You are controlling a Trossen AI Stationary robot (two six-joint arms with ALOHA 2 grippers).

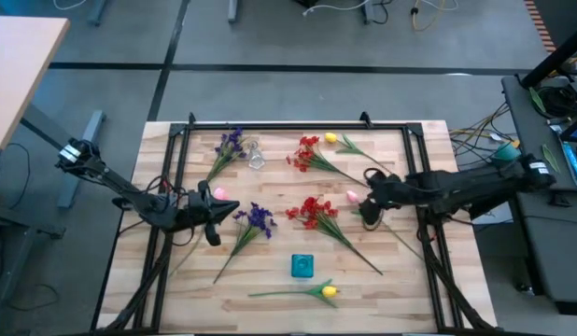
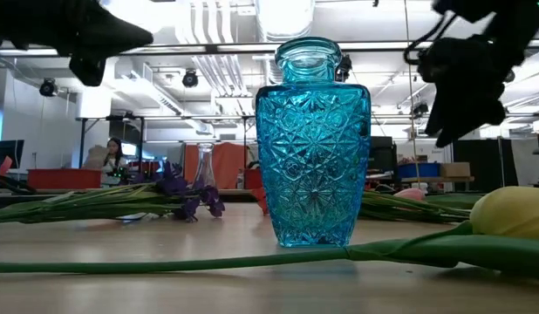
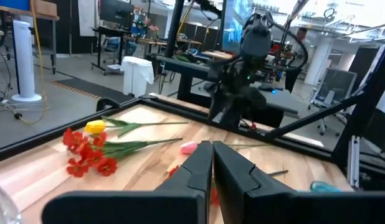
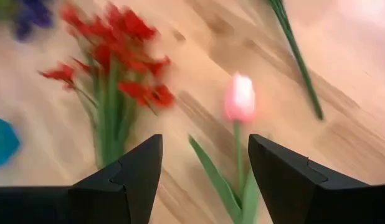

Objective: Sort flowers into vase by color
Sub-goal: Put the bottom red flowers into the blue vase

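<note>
- The right gripper (image 4: 205,171) hangs with its dark fingers partly open and empty, above a pink tulip on a green stem (image 4: 240,98) right of the table's middle.
- The left gripper (image 3: 212,163) has its fingers pressed together, holding nothing, at the table's left side just beside another pink tulip (image 1: 218,193).
- Near the right gripper lie a red flower cluster (image 4: 118,46) and a loose green stem (image 4: 298,56).
- A blue cut-glass vase (image 1: 302,266) stands upright at the table's near middle, a yellow tulip (image 1: 328,291) just beside it.
- Purple clusters (image 1: 259,217), a small clear glass vase (image 1: 256,155) and more red and yellow flowers are scattered over the wooden table (image 1: 270,280), inside a black frame along its edges.
</note>
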